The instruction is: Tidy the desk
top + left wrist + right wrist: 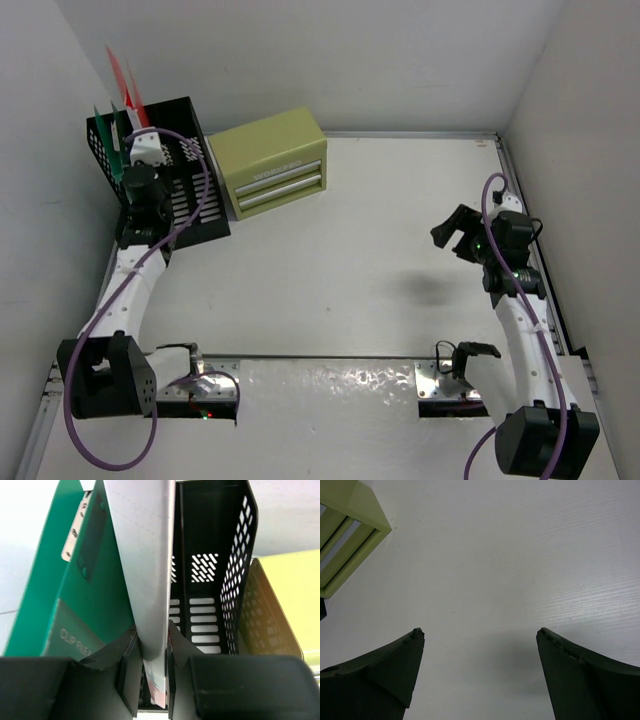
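The desk [360, 260] is a white tabletop with thin metal edge rails. My left gripper [141, 168] is at the back left over a black mesh file rack [190, 190]. In the left wrist view it [152, 655] is shut on a thin red folder [145, 570] that it is moving into the rack [235, 560], next to a green clip file [75, 595]. My right gripper [455, 232] hovers over the right side of the desk. In the right wrist view it [480, 632] is open and empty above the bare desk [510, 555].
An olive-green drawer box [270, 160] stands beside the rack at the back, and its corner shows in the right wrist view [350, 525]. Green and red folders [118, 100] stick up from the rack. White walls enclose the desk.
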`<state>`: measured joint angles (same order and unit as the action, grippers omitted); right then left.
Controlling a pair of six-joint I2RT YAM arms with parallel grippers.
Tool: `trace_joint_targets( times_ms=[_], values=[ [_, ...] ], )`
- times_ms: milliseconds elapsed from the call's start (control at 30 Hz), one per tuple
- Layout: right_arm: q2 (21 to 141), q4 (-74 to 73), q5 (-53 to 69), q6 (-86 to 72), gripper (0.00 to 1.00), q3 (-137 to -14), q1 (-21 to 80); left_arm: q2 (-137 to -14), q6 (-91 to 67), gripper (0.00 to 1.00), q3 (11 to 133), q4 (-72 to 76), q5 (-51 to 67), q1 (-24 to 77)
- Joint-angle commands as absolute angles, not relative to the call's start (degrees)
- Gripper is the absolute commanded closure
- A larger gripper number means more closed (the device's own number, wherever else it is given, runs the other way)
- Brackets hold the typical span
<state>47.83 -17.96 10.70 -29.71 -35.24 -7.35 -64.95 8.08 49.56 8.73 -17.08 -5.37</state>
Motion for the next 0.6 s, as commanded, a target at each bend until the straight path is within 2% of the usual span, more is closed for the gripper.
trace_joint_targets(
  times_ms=[0,333,567],
  values=[
    [47.81,-15.64,11.43,-28.74,0.09,-35.68,-7.29,-64.86,10.19,1.00,48.87,24.25,-14.24,-6.33],
    [47.72,-15.82,11.16,-28.39,0.09,-35.86,-7.29,-67.67,11.60,1.00,39.30,38.04,-6.25,-8.09],
    [47.99,-15.82,11.43,-28.30,0.09,-36.03,-7.29,-69.26,10.28,1.00,37.62,38.06,-0.27,-10.02]
  ],
)
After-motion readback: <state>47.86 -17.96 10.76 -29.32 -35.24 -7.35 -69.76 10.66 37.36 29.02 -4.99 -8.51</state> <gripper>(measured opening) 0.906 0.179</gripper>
